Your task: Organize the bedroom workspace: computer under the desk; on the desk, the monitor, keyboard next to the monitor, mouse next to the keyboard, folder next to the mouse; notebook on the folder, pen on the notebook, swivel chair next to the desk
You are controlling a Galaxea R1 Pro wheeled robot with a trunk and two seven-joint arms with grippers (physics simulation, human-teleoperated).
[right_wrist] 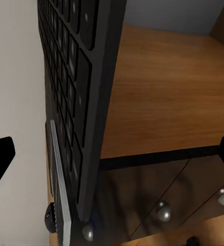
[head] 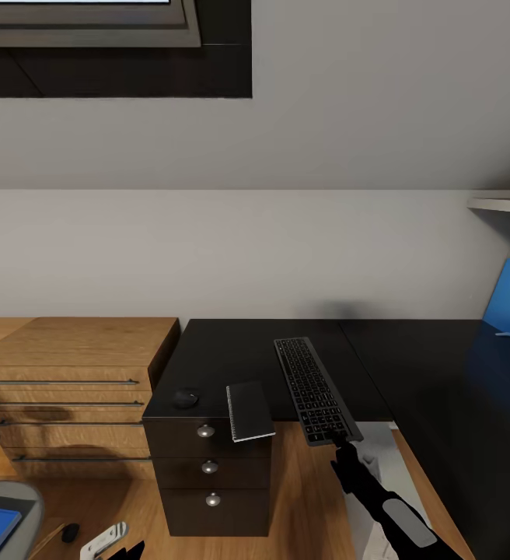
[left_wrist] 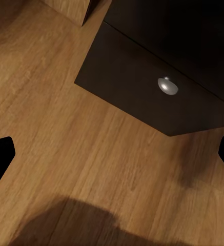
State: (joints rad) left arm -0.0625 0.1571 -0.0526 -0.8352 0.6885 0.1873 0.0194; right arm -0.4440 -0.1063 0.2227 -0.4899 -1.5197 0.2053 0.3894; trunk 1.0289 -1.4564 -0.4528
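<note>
While right fingers (head: 339, 440) are open at keyboard's near end, keyboard lies on desk (head: 232, 350), overhanging front edge. Notebook (head: 249, 411) just left of keyboard, mouse (head: 185, 398) further left. Left fingers (left_wrist: 112, 154) spread wide, empty, above floor (left_wrist: 65, 128).

Black right arm (head: 379, 498) (grey oval panel), black-fingered tool (head: 339, 442).

The desk (head: 247, 350) has a smooth black top with a faint sheen. Its drawer fronts are dark and matt, with round knobs (head: 206, 430) of polished silver metal. The keyboard (head: 315, 389) looks like matt black plastic. The floor (left_wrist: 65, 128) and the low shelving (head: 68, 373) show warm, grained wood.
</note>
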